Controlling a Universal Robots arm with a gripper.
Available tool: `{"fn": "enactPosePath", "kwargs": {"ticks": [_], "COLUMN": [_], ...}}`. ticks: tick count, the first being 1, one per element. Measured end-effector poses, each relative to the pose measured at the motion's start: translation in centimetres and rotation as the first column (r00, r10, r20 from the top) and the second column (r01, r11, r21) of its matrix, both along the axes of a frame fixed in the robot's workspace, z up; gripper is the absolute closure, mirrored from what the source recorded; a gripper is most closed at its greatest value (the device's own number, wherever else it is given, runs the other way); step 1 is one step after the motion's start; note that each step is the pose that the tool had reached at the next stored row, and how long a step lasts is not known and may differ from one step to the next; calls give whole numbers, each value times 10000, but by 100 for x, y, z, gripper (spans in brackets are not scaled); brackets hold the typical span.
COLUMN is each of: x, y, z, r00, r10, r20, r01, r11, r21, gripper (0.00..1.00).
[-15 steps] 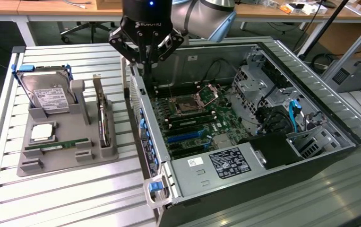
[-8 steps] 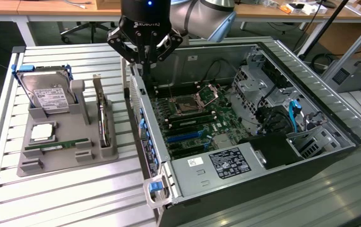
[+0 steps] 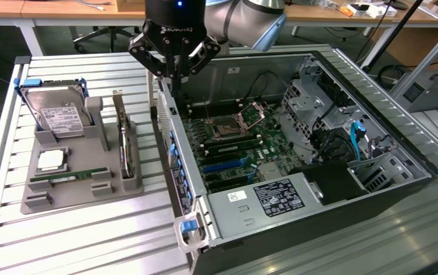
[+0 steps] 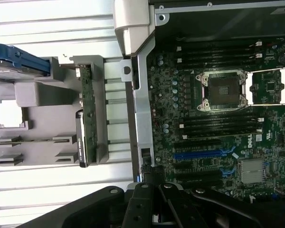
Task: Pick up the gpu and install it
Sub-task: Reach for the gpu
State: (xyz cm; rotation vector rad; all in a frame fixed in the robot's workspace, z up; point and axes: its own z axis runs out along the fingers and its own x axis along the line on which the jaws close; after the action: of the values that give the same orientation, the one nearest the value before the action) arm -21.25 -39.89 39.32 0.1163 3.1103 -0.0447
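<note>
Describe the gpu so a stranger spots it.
Find the open computer case, then the gray holder beside it on the exterior view's left. The gpu stands on edge in the holder's side nearest the case: thin, dark, silver-bracketed, unlike the boxy hard drive.

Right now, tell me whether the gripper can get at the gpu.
Probably yes: the gpu stands on edge in the gray holder with nothing over it. The gripper hangs nearby above the case wall, but its jaws are shut.

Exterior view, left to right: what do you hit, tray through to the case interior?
hard drive → gpu, standing on edge → CPU socket → blue cable
</note>
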Motion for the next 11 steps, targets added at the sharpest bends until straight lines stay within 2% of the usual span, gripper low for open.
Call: {"fn": "enactPosePath", "kwargs": {"ticks": [11], "x": [-49], "y": [0], "z": [-1], "r00": [10000], "r10": [-1], "r20": [0], "r01": [1], "r11": [10000], "r21": [-20], "gripper": [89]}}
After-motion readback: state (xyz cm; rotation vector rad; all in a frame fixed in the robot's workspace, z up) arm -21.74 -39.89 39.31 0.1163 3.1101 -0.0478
